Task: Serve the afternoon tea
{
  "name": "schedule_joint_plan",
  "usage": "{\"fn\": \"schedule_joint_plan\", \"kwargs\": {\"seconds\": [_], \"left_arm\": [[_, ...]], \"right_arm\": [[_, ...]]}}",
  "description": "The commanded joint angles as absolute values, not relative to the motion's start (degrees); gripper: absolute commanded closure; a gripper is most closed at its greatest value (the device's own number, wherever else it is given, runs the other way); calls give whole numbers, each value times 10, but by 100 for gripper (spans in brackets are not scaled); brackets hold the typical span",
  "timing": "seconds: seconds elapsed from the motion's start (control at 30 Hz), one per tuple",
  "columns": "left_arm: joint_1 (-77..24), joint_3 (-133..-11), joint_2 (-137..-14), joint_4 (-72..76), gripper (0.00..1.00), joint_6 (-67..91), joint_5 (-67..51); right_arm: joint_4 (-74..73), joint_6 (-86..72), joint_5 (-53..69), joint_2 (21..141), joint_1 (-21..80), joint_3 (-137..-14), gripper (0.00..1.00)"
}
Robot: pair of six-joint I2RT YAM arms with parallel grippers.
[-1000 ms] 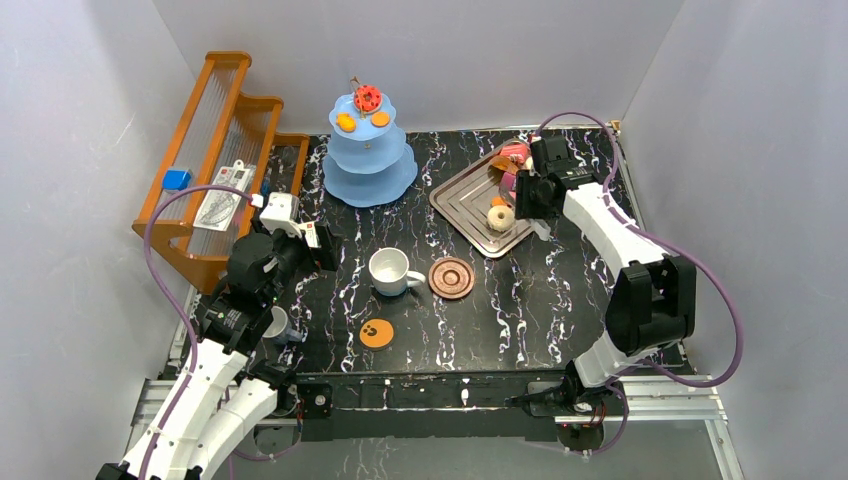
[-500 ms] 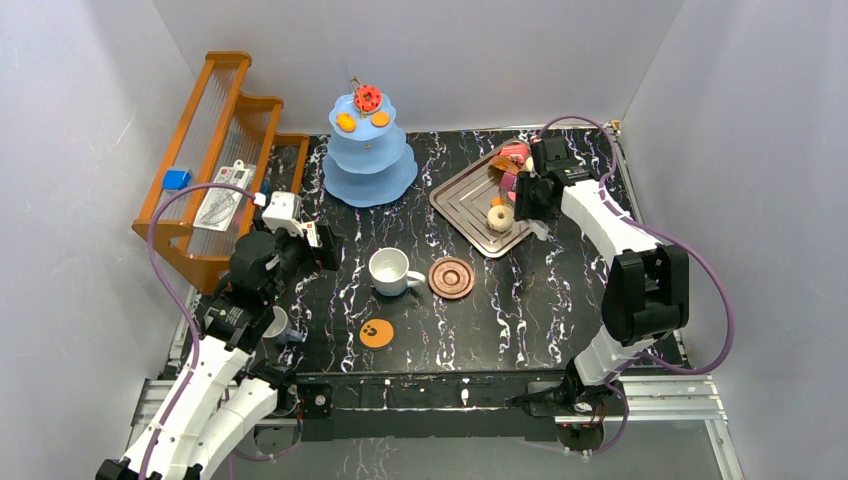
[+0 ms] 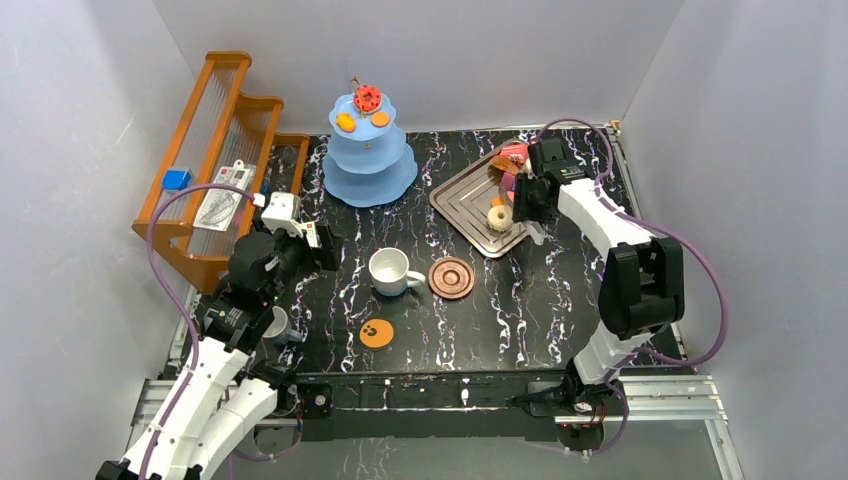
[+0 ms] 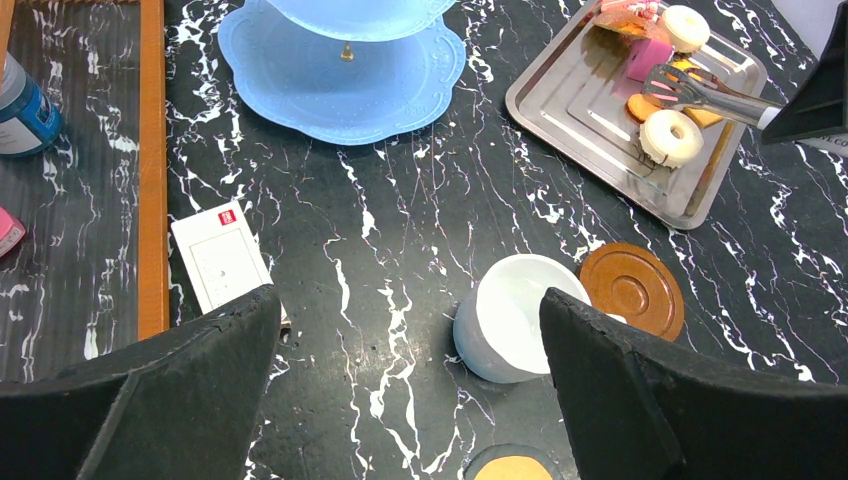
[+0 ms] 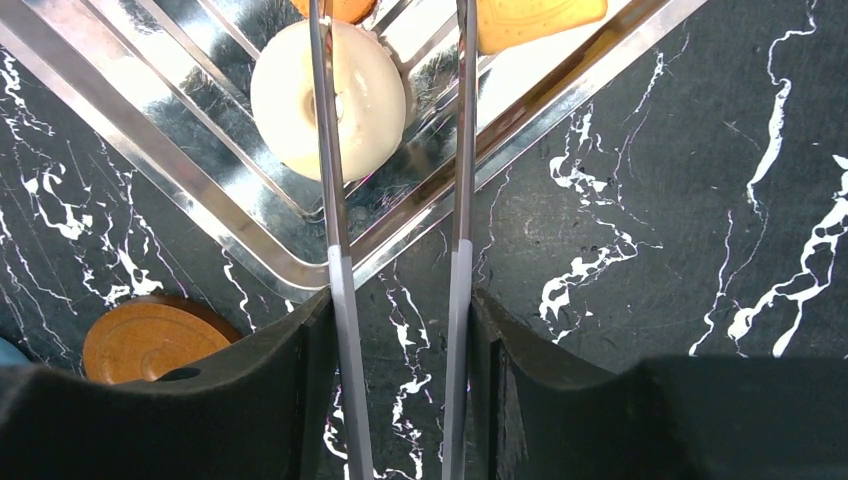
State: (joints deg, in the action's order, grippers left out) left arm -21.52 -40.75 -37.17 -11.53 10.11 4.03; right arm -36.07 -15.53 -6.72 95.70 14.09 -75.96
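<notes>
In right gripper (image 5: 400,330), metal tongs (image 5: 330,180) clenched, poised over white donut (image 5: 375,100), upper frame. Donut judged light, soft; best pinched gently across ring. Nothing held by left gripper (image 4: 405,310), jaws spread.

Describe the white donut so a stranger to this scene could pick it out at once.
Find the square silver tray at the back right of the black marble table. The white donut lies in its near corner, the one closest to the brown saucer. It is the nearer of two ring-shaped, cream-white pastries there; its neighbours are orange and pink.
</notes>
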Motion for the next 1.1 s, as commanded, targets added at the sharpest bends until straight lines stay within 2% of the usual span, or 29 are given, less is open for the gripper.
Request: {"fn": "schedule_joint_plan", "kwargs": {"seconds": [0.0, 0.63, 1.07], "left_arm": [[-218, -406, -368, -100, 2, 98, 43], [-218, -406, -370, -100, 2, 100, 39], [-218, -406, -370, -99, 2, 99, 38]], "right_arm": [[-347, -162, -68, 961, 138, -788, 46], [-391, -146, -103, 975, 149, -832, 53], [-397, -133, -118, 962, 175, -871, 54]]}}
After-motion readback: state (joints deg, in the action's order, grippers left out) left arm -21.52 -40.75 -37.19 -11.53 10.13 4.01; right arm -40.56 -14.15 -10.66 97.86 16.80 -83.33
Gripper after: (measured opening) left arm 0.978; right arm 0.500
